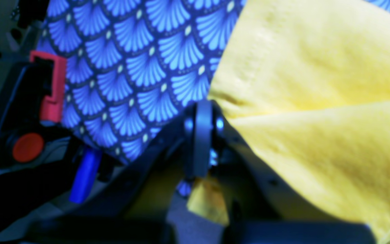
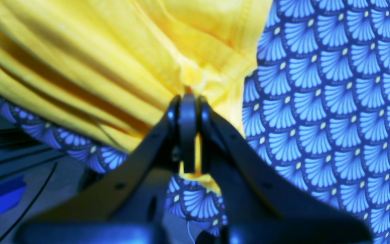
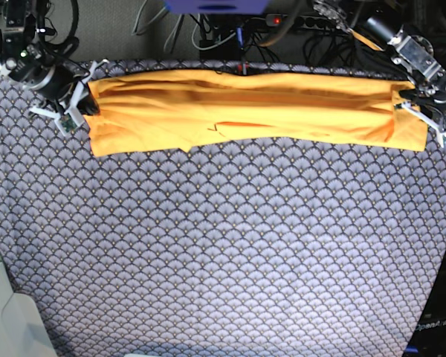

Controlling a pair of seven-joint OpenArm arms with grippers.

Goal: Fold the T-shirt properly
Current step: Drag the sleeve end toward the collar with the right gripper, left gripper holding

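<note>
Two claws (image 2: 188, 101) (image 1: 203, 117), one T-shirt (image 3: 245, 108)

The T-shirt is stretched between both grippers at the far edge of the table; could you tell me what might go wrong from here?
1. The T-shirt is pinched by small bites of fabric in the left gripper and right gripper; a corner could slip out.
2. It hangs in long folds with a loose lower edge, so laying it down may trap creases.
3. It lies near the patterned cloth's far edge and could drag off it.
</note>
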